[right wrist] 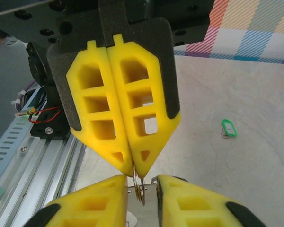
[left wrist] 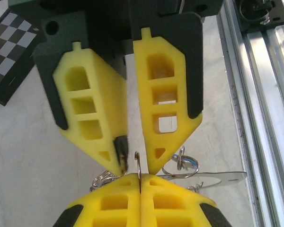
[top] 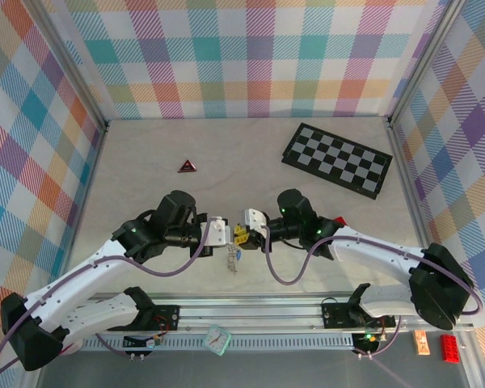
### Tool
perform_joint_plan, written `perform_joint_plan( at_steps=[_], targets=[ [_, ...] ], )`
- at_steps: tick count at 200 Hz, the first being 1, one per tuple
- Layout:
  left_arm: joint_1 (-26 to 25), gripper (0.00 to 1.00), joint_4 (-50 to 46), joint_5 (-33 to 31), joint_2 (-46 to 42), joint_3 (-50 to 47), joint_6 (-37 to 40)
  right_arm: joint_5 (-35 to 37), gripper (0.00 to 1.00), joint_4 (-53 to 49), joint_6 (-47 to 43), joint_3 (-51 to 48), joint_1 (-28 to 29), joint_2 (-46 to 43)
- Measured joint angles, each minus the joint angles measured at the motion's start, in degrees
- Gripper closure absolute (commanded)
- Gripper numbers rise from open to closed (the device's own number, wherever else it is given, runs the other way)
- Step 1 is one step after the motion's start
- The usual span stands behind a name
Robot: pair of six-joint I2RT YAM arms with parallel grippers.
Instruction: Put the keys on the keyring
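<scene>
Risk: slipped ring. Left gripper (left wrist: 139,182) is clamped on the keyring (left wrist: 138,163), pinching only its thin wire at the very tips, mid-air between both arms above the table (top: 145,162). Right gripper (right wrist: 142,183) is narrow, with a small gap and the wire inside it; I can't tell if the pads touch. If I close off-centre or tug sideways, the wire likely twists out and the keys (left wrist: 213,178) drop.

Counts:
- two grippers
- one keyring
- keys bunched, one flat blade clear, no full count
- one chequered board (top: 337,158)
- one red-and-black triangle (top: 187,166)
- one green clip (right wrist: 228,128)
</scene>
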Motion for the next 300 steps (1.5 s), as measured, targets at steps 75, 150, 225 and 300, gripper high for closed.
perform_joint_plan(
  at_steps=[75, 150, 225, 300],
  targets=[
    [0.07, 0.55, 3.72, -3.21, -1.57, -0.83, -4.55, 1.9, 1.0, 4.72, 0.72, -3.19, -0.72, 0.7],
    [2.29, 0.54, 22.71, -5.16, -17.35, -18.71, -20.85, -1.03, 1.0, 11.82, 4.87, -6.91, -3.67, 0.68],
    [2.34, 0.68, 32.39, -1.86, -10.21, -22.69, -26.23, -5.14, 1.0, 13.44, 5.51, -7.61, -3.82, -0.28],
    [2.38, 0.78, 36.59, 2.69, -7.52, -23.89, -27.1, -7.02, 1.0, 13.42, 5.51, -7.54, -4.17, -0.26]
  ],
)
